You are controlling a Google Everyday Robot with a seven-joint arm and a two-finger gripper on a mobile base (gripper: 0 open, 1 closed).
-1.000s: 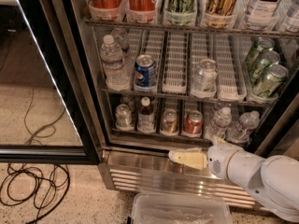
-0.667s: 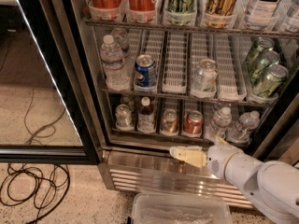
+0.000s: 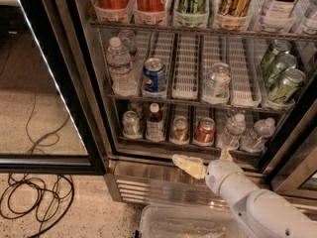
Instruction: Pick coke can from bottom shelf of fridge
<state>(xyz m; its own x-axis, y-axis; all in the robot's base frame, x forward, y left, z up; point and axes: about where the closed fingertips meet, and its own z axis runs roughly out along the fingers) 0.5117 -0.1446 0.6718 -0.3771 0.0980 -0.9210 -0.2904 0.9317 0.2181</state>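
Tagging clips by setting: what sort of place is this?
Likely an office break room or pantry: a steel display fridge with its glass door open, stocked with drinks, cables on speckled flooring. The gripper hangs just below the bottom shelf, near the coke can.

Soft, dim indoor light fills the fridge (image 3: 148, 182), a bright white strip (image 3: 59, 78) gleams down the door (image 3: 44, 163) left of it, and the pale pincer (image 3: 200, 156) before its base catches light.
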